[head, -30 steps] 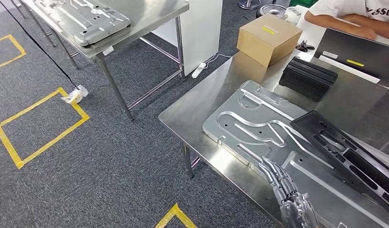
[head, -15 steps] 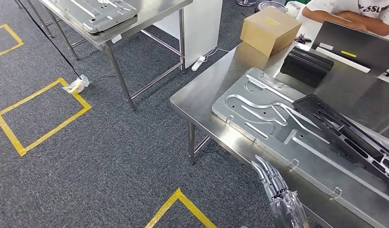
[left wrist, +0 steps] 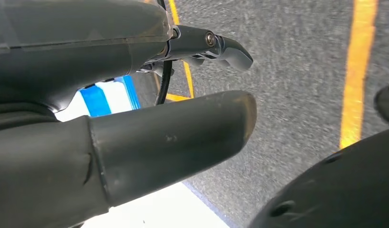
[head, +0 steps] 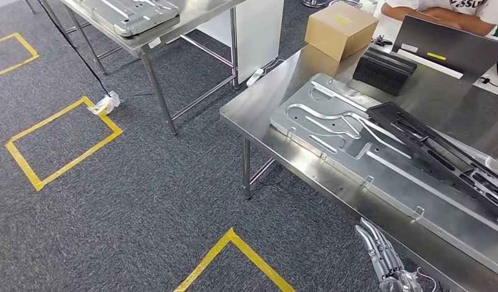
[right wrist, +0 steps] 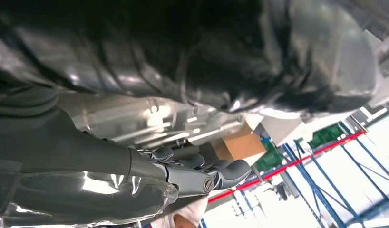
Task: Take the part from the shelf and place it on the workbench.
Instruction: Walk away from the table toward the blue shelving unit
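Observation:
A long black frame part (head: pixel 441 161) lies flat on a silver pressed plate (head: pixel 332 128) on the steel workbench (head: pixel 259 115). No hand touches it. My right hand (head: pixel 383 258) hangs low in front of the bench's near edge, its fingers stretched out and holding nothing. In the right wrist view the right hand (right wrist: pixel 202 175) sits close under shiny metal, with a cardboard box (right wrist: pixel 235 142) beyond it. In the left wrist view my left hand (left wrist: pixel 135 118) hangs over grey carpet, its thumb and fingers apart with nothing between them.
A second steel table (head: pixel 173 30) with another silver plate (head: pixel 134 9) stands at the back left. On the workbench's far end are a cardboard box (head: pixel 341 27), a black ribbed block (head: pixel 383 70) and a dark panel (head: pixel 453 52); a person's arm (head: pixel 441 7) rests behind. Yellow tape (head: pixel 64 143) marks the carpet.
The camera has shifted, so the whole scene sits differently. My right hand has hardly moved and now hangs in front of the bench.

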Robot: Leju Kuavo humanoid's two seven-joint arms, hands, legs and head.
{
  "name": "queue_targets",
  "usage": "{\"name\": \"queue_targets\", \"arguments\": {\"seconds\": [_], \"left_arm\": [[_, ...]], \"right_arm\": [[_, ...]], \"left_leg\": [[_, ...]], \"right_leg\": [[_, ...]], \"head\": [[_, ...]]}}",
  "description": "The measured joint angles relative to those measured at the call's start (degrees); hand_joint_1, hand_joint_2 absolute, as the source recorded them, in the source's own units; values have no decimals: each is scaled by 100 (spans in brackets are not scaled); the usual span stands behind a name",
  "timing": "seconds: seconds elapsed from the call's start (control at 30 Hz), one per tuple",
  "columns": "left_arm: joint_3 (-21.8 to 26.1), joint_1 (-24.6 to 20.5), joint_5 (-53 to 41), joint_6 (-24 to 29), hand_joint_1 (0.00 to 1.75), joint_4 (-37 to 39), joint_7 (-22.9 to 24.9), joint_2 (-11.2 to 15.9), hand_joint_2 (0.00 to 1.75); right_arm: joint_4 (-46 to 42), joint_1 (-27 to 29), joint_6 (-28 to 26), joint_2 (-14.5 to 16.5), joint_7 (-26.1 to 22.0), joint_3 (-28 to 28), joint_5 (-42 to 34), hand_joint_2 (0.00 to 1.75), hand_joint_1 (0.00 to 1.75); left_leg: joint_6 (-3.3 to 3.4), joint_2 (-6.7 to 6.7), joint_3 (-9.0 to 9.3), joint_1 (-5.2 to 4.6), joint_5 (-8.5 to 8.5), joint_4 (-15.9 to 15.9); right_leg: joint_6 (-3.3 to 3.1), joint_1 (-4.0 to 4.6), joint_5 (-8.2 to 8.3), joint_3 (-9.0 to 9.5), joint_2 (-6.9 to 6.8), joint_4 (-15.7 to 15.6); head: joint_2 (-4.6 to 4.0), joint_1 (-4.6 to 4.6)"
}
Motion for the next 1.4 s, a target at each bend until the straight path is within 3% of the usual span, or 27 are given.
{"name": "queue_targets", "arguments": {"seconds": [0.07,0.13,0.2,0.23,0.27,0.33,0.37,0.4,0.43,0.47,0.5,0.53,0.6,0.67,0.73,0.8,0.87,0.9,0.93,0.97,1.03,1.1,1.2,1.23,1.3,1.37,1.4], "left_arm": [[-12,-22,-15,-2,0,-7,7,-10,0],[-22,-26,-20,-1,0,-11,13,-11,0],[-28,-18,-18,2,0,-9,20,-5,0],[-28,-18,-5,5,0,-7,25,1,0],[-28,-15,17,10,0,-6,26,10,0],[-21,-1,99,23,0,-6,17,45,0],[-14,8,138,26,0,-6,8,63,0],[-5,13,172,24,0,-6,0,79,0],[2,12,192,20,0,-6,-6,90,0],[7,5,203,15,0,-6,-10,95,0],[11,-7,211,11,0,-7,-11,98,0],[17,-20,215,9,0,-8,-12,96,0],[28,-44,217,12,0,-11,-12,91,0],[32,-40,214,23,0,-12,-12,106,0],[33,-15,196,46,0,-12,-19,123,0],[32,9,171,84,0,-13,-26,123,0],[31,30,161,114,0,-13,-28,121,0],[31,39,160,120,0,-13,-29,121,0],[31,44,160,121,0,-13,-30,121,0],[31,47,159,120,0,-13,-32,121,0],[31,44,155,121,0,-13,-41,114,0],[31,45,151,139,0,-13,-49,95,0],[32,74,164,196,0,-13,-54,59,0],[33,82,173,208,0,-13,-54,43,0],[34,85,191,211,0,-13,-54,14,0],[35,91,188,213,0,-13,-51,-4,0],[35,100,178,214,0,-13,-46,-9,0]], "right_arm": [[-22,4,-42,-77,74,56,-14,0,0],[-31,6,-102,-153,129,109,-57,0,0],[-22,0,-168,-210,164,164,-111,0,0],[-9,-17,-195,-224,171,197,-138,0,0],[16,-56,-212,-229,173,238,-162,0,0],[123,-215,-190,-200,151,342,-198,0,0],[199,-310,-159,-165,131,394,-204,0,0],[283,-397,-126,-118,106,442,-207,0,0],[357,-467,-104,-69,85,477,-207,0,0],[417,-521,-91,-27,69,506,-207,0,0],[464,-570,-85,6,57,527,-207,0,0],[496,-608,-83,32,49,544,-207,0,0],[543,-655,-89,68,39,571,-205,0,0],[578,-649,-121,86,56,584,-188,0,0],[595,-560,-227,76,168,585,-106,0,0],[582,-387,-395,23,334,585,19,0,0],[568,-244,-511,-46,436,585,102,0,0],[567,-207,-535,-69,459,585,119,0,0],[564,-180,-549,-87,483,585,135,0,0],[560,-152,-563,-99,519,585,157,0,0],[531,-59,-628,-138,697,584,271,0,0],[472,123,-803,-232,1047,571,449,0,0],[407,537,-1171,-442,1510,383,467,0,0],[413,741,-1245,-474,1539,228,332,0,0],[532,1258,-1291,-402,1288,-263,-149,0,0],[925,1725,-1142,-37,604,-1034,-630,0,0],[1230,1867,-878,304,99,-1551,-658,0,0]], "left_leg": [[2,-23,543,-3,-55,-800],[101,-46,675,-73,-132,-1134],[240,-33,559,-108,-17,-1154],[310,-16,492,-119,49,-1168],[369,3,415,-126,112,-1181],[447,35,242,-169,224,-1181],[466,37,156,-195,285,-1174],[475,31,69,-222,347,-1162],[479,8,-14,-244,405,-1141],[477,-23,-85,-260,454,-1117],[474,-61,-148,-269,498,-1090],[463,-104,-200,-283,536,-1056],[430,-191,-281,-302,612,-1008],[378,-280,-355,-322,702,-1002],[317,-289,-447,-327,644,-912],[220,-185,-657,-284,250,-407],[112,-100,-935,-207,-178,375],[72,-79,-996,-169,-253,623],[36,-60,-943,-135,-215,649],[4,-28,-764,-105,-89,431],[-37,138,-204,-77,178,-400],[33,274,94,-115,252,-896],[222,180,70,-149,214,-988],[275,123,69,-142,228,-1007],[355,14,70,-139,271,-1042],[395,-111,45,-169,290,-1042],[405,-183,41,-184,292,-1041]], "right_leg": [[94,-17,85,-107,-8,67],[196,-35,198,-157,-21,59],[275,-81,226,-210,-21,51],[291,-98,89,-267,-16,139],[287,-103,-149,-350,-9,334],[255,-69,-726,-552,4,1026],[234,-46,-865,-620,10,1386],[205,-16,-861,-629,17,1639],[166,17,-725,-548,27,1713],[119,56,-537,-365,48,1585],[60,103,-395,-78,118,1266],[-7,143,-360,252,209,833],[-99,188,-511,729,336,88],[-127,173,-609,806,270,-173],[-165,124,-547,768,150,-235],[-192,86,-480,727,25,-260],[-183,78,-451,677,-93,-248],[-171,73,-441,657,-152,-238],[-155,63,-436,643,-213,-227],[-134,48,-438,636,-275,-213],[-69,23,-467,635,-393,-171],[19,19,-506,647,-498,-131],[153,25,-554,682,-587,-110],[186,17,-618,666,-492,-49],[218,2,-938,463,-172,413],[202,16,-1313,56,19,1204],[186,25,-1370,-107,39,1484]], "head": [[0,1],[0,8],[0,13],[0,17],[0,21],[0,29],[0,30],[0,30],[0,28],[0,28],[0,28],[0,28],[0,27],[0,26],[0,20],[0,6],[0,-3],[0,-3],[0,-4],[0,-3],[0,-5],[0,-4],[0,-4],[0,-1],[0,10],[0,15],[0,15]]}}
